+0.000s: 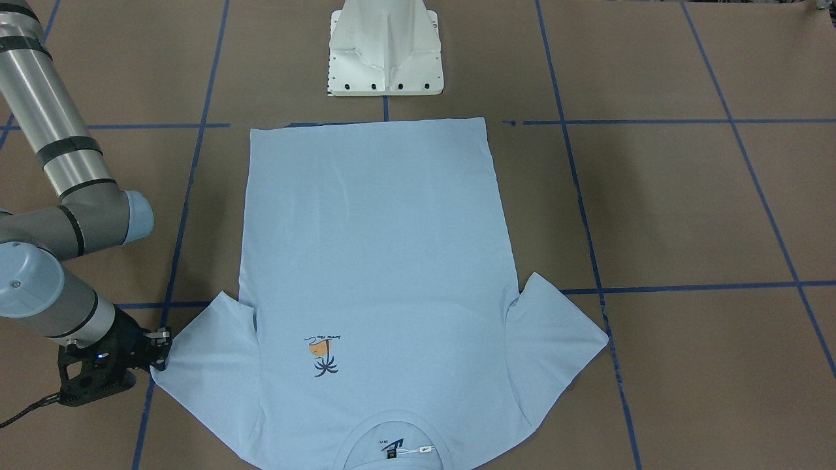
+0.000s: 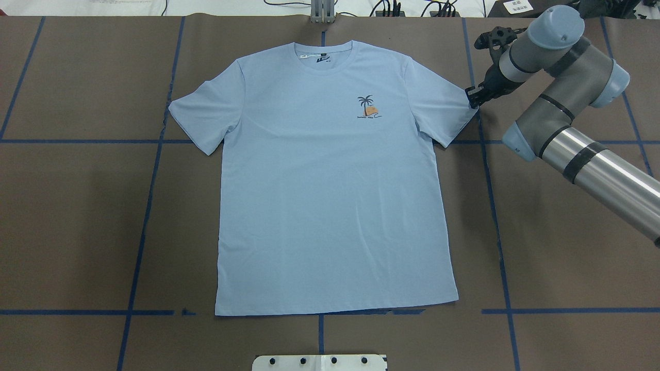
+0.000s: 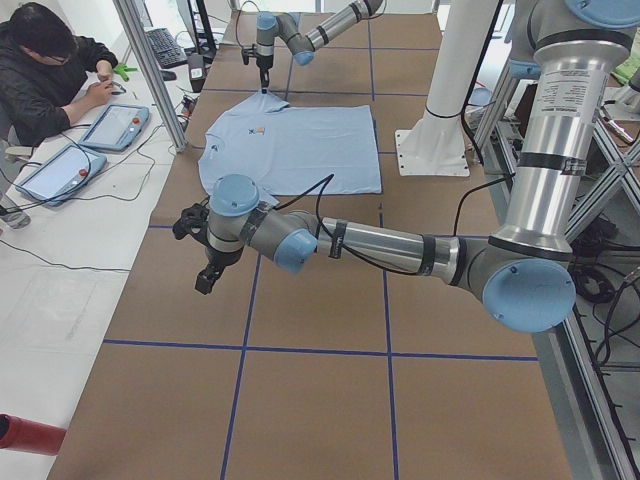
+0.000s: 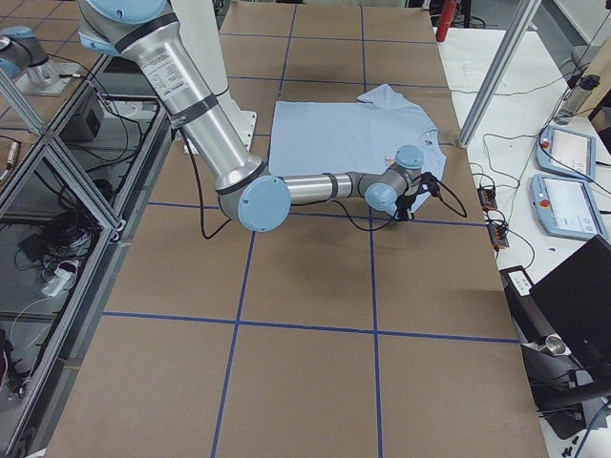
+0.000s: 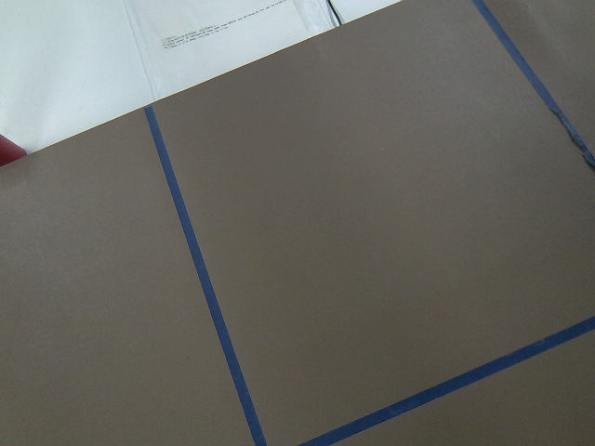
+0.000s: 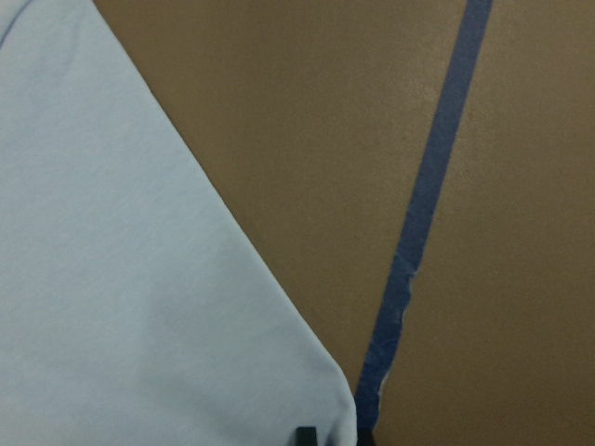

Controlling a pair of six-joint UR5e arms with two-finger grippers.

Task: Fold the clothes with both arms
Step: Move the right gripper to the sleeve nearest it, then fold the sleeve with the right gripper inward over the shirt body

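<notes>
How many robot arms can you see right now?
2. The right arm reaches to the T-shirt's sleeve tip on the robot's right; the left arm hangs over bare table, well clear of the T-shirt.

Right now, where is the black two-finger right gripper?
Overhead view, upper right: the right gripper is at the pale blue T-shirt's sleeve tip.

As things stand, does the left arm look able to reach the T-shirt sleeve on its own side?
Probably yes. The left claw hangs over bare table, apart from the T-shirt, and nothing lies between it and that sleeve. The right claw is at the opposite sleeve, out of the way.
</notes>
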